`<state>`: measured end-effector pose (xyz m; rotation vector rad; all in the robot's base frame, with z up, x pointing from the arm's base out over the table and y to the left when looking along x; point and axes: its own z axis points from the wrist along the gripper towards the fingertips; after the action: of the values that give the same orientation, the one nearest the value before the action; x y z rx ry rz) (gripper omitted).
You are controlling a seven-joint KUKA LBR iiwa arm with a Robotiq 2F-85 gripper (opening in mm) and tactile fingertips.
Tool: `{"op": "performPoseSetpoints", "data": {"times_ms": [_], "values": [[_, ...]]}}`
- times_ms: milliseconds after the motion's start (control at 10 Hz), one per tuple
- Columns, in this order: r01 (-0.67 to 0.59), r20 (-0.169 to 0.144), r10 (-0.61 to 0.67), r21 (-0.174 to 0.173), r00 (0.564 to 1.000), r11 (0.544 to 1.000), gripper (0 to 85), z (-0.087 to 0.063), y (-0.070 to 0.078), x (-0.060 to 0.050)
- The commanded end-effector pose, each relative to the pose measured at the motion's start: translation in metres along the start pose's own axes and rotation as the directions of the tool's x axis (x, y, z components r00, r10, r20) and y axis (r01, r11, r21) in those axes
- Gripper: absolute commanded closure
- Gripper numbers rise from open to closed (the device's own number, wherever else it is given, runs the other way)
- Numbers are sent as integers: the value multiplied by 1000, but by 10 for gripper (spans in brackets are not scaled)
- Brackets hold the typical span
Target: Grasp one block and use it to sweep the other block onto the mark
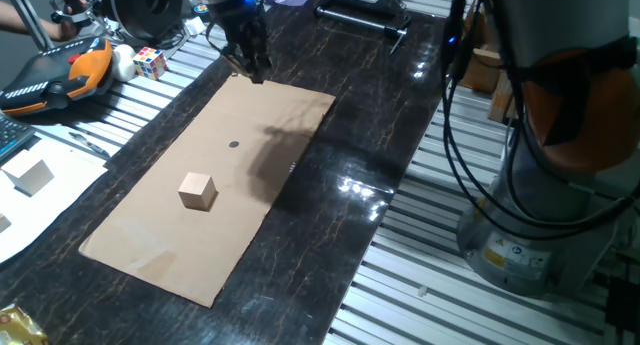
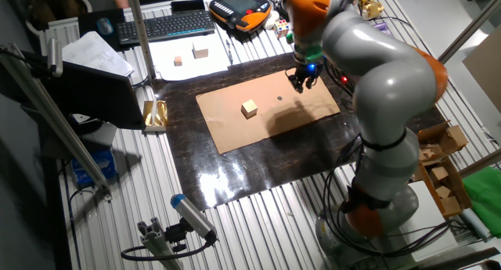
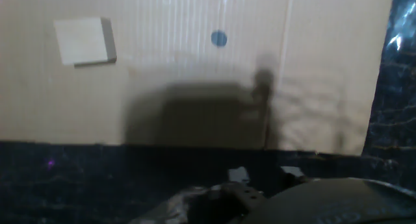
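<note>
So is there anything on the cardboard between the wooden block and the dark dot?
Nothing visible. The tan block and the dot have only bare cardboard between them; the pincer hovers at the sheet's far edge.

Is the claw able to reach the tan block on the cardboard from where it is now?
Probably yes. The block sits alone on the cardboard sheet, with only the dark mark nearby. The claw hangs over the sheet's far edge, and nothing stands between them.
</note>
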<state>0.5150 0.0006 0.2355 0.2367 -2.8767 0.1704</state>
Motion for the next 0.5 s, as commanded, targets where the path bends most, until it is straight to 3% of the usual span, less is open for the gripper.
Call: {"op": "performPoseSetpoints", "data": {"times_ms": [0,400], "values": [[0,-1,0,0,1000,1000,837,0,0,0],[6,1,-6,-3,1000,1000,837,0,0,0]]}}
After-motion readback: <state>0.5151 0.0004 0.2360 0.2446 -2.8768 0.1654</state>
